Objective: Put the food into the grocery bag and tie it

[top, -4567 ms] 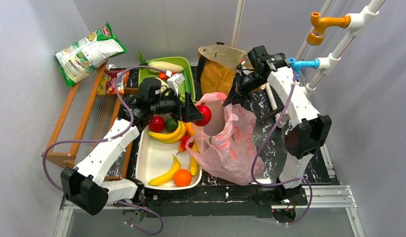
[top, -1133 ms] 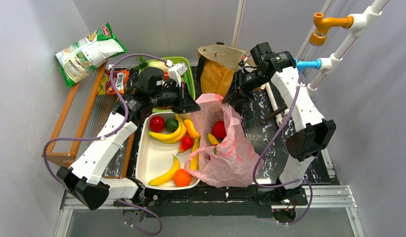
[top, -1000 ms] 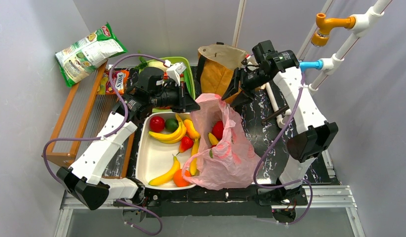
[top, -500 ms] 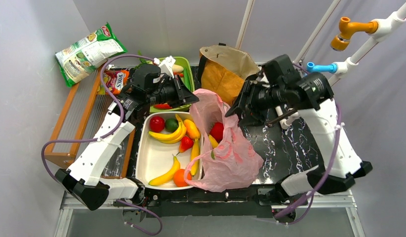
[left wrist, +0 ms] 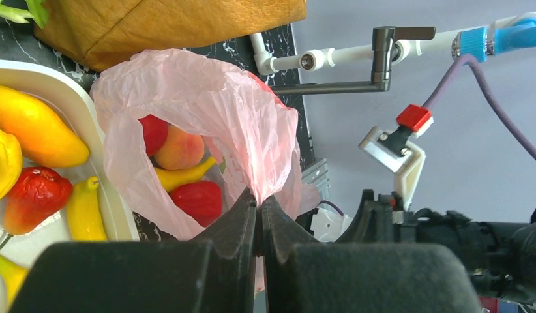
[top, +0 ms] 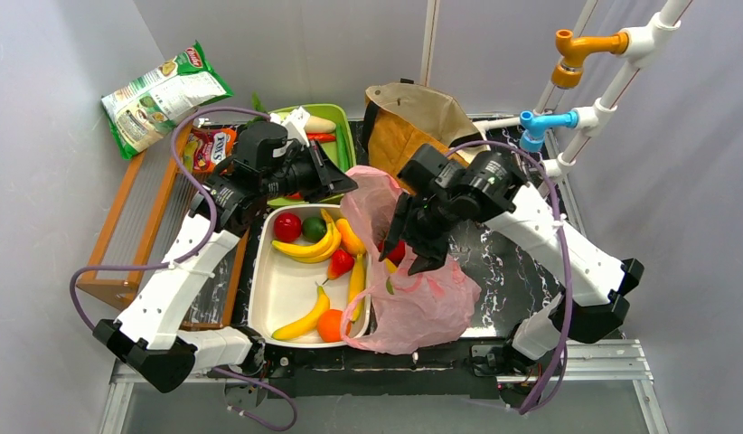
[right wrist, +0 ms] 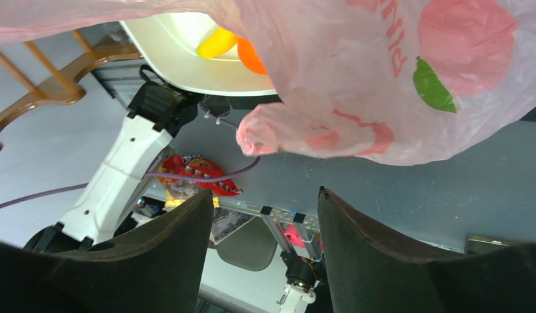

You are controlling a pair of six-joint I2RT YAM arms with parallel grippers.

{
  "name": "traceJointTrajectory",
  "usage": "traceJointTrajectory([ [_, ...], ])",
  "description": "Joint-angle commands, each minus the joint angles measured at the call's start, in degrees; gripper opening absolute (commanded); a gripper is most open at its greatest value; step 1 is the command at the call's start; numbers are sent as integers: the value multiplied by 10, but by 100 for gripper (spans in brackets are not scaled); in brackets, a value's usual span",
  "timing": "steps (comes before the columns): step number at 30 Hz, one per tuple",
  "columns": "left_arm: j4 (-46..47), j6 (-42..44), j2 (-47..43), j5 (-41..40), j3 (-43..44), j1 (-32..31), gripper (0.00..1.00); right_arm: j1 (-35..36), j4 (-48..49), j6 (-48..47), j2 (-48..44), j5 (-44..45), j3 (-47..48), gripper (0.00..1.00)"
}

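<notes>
The pink grocery bag [top: 422, 298] sags on the black table beside the white tray [top: 268, 289]. My left gripper [left wrist: 259, 199] is shut on the bag's rim at the back left and holds the mouth up. Inside the bag [left wrist: 207, 98] lie a peach [left wrist: 180, 149], a banana [left wrist: 180, 176] and red pieces [left wrist: 200, 201]. My right gripper [top: 409, 253] hangs open over the bag's mouth with nothing between its fingers. In the right wrist view the bag [right wrist: 383, 78] fills the top, above the gripper [right wrist: 265, 192]. Bananas [top: 306, 246], a red apple [top: 287, 226] and an orange [top: 333, 325] lie in the tray.
A brown paper bag [top: 409, 122] stands behind the pink one. A green tray [top: 341, 136] with a white radish sits at the back, a wooden rack [top: 146, 226] on the left, a crisp packet [top: 160, 95] above it. White pipes [top: 576, 50] rise at the back right.
The red apple the left gripper carried earlier now lies in the bag. My right gripper has let go of the bag's far rim and swung forward over the mouth; the bag has slumped.
</notes>
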Motion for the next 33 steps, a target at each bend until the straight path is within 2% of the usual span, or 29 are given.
traceJointTrajectory([
  [1, -16, -10, -28, -1, 7, 1, 0, 42, -48, 73, -1, 69, 13, 67],
  [7, -27, -9, -47, -2, -3, 1, 0, 73, -48, 118, -3, 99, -14, 67],
  [13, -36, -10, -50, -6, 8, 1, 0, 82, -47, 144, -6, 84, -32, 67],
  [20, -44, -21, -37, -6, 48, 1, 0, 83, -47, 162, -59, 54, -125, 61],
  [25, -44, -26, -40, -1, 48, 1, 0, 83, -46, 163, -75, 55, -151, 45],
  [29, -44, -29, -46, 3, 40, 1, 0, 82, -46, 153, -74, 60, -144, 6],
  [30, -45, -30, -47, 4, 39, 1, 0, 82, -46, 150, -76, 64, -142, 1],
  [33, -59, -31, -57, 9, 43, 1, 0, 73, -44, 142, -90, 92, -132, 1],
])
